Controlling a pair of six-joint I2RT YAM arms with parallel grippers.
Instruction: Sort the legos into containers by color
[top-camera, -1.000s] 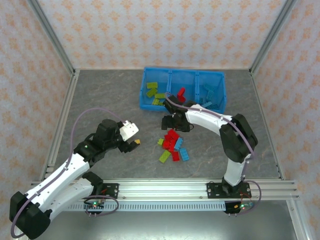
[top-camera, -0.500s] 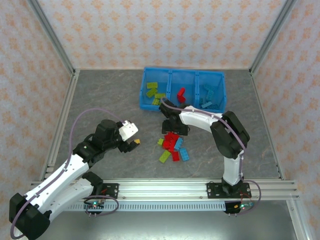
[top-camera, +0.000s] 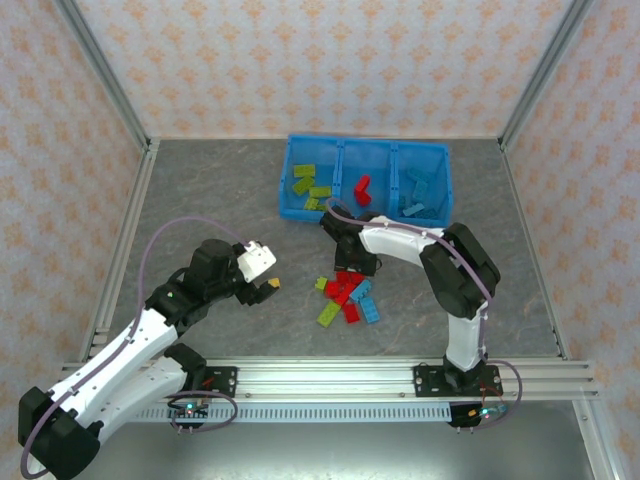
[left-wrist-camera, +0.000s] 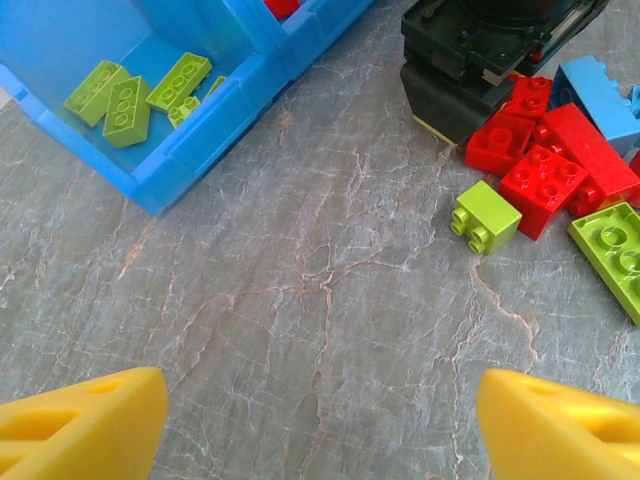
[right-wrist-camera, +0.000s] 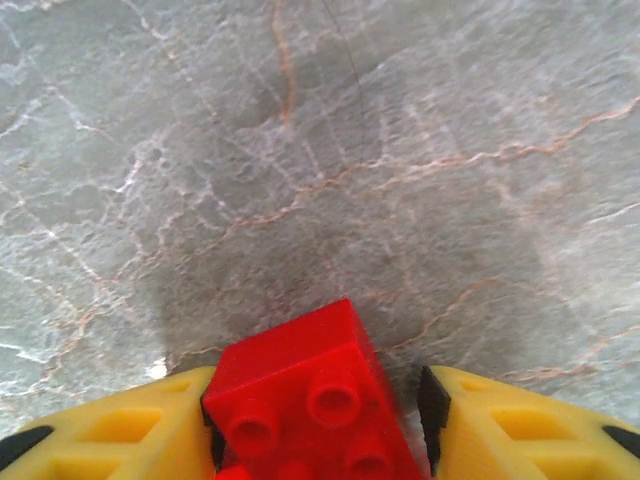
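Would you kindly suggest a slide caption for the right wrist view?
Right gripper straddling a red brick, grey marbled table beyond.

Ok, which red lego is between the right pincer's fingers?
The loose red brick nearest the blue bin; the other loose reds lie farther from it.

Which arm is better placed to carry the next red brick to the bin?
Right. The right pincer is at the pile with a red brick between its fingers; the left pincer hovers open, apart from it.
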